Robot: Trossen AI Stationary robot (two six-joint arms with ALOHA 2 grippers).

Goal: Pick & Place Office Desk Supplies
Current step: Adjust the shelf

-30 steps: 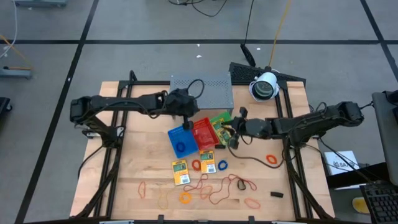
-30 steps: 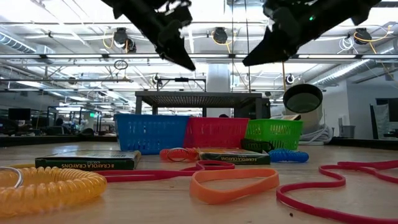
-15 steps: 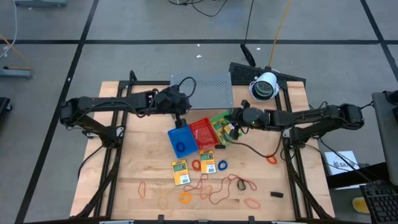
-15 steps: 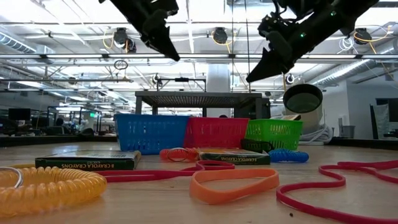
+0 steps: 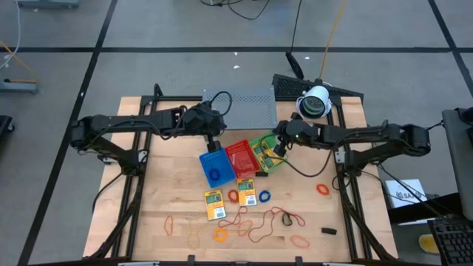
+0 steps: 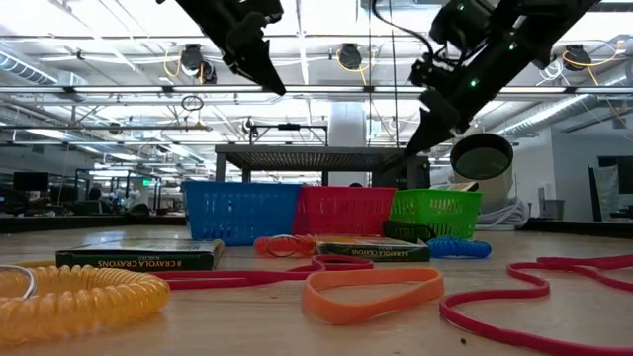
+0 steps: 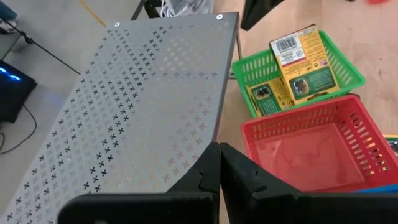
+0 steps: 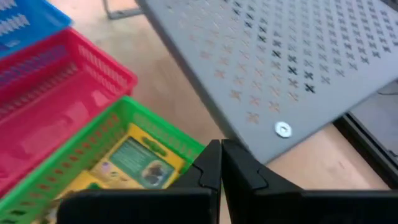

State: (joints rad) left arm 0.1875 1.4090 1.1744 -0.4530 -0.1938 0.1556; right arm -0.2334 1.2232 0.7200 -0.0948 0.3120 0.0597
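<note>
Two yellow-and-green crayon packets (image 7: 298, 65) lie in the green tray (image 5: 264, 152), one leaning on the other. Two more packets (image 5: 213, 203) (image 5: 247, 191) lie flat on the table near the front. Orange and red rubber bands (image 5: 266, 222) and small coloured rings (image 5: 264, 196) are scattered around them. A blue ring lies in the blue tray (image 5: 214, 167). My left gripper (image 5: 215, 142) hangs shut above the far edge of the blue tray. My right gripper (image 5: 278, 146) is shut above the green tray's far right corner. Neither holds anything.
The red tray (image 5: 242, 159) stands between the blue and green ones. The grey perforated shelf (image 5: 240, 107) stands just beyond the trays, close to both grippers. An orange ring (image 5: 322, 189) and a small black piece (image 5: 328, 230) lie on the right. A white lamp (image 5: 313, 103) stands at the far right.
My right gripper has swung toward the table's far edge and sunk a little, now over the green tray's far right corner by the shelf. My left gripper has risen and drawn back slightly toward the left, then held still. Nothing on the table has moved.
</note>
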